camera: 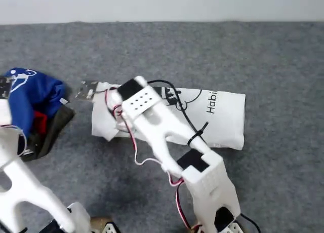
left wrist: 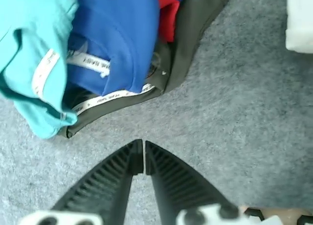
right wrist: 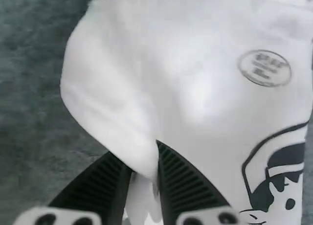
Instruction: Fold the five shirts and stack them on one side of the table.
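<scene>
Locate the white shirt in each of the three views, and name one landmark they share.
High view: white shirt lies mid-table, right of the shirt pile.
Left wrist view: its edge shows across bare table from the shirt pile.
Right wrist view: close up, a fold pinched in the right claw.
Shared landmark: the grey table cover.

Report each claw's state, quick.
Left claw: shut, empty.
Right claw: shut on the white shirt.
</scene>
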`<action>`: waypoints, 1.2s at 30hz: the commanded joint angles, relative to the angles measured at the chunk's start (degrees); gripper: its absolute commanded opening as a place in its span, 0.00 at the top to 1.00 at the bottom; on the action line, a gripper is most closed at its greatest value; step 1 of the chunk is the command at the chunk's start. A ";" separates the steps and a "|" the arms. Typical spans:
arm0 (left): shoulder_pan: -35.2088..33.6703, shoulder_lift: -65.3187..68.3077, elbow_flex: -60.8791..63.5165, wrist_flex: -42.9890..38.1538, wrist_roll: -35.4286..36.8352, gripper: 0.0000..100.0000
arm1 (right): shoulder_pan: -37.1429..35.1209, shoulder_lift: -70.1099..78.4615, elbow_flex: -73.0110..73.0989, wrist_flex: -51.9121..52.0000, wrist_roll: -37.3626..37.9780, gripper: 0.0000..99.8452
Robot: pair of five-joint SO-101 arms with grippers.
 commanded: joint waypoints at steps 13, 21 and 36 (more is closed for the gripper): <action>2.29 -0.09 -0.31 -0.26 -0.09 0.98 | 8.48 8.22 -16.26 0.92 -7.12 0.78; 2.20 -0.09 -0.31 -0.26 -0.09 0.98 | 3.03 8.57 -26.81 8.75 -7.12 0.92; 2.02 -0.09 -0.22 -0.26 -0.09 0.98 | -1.19 19.38 -27.16 2.59 -3.08 0.99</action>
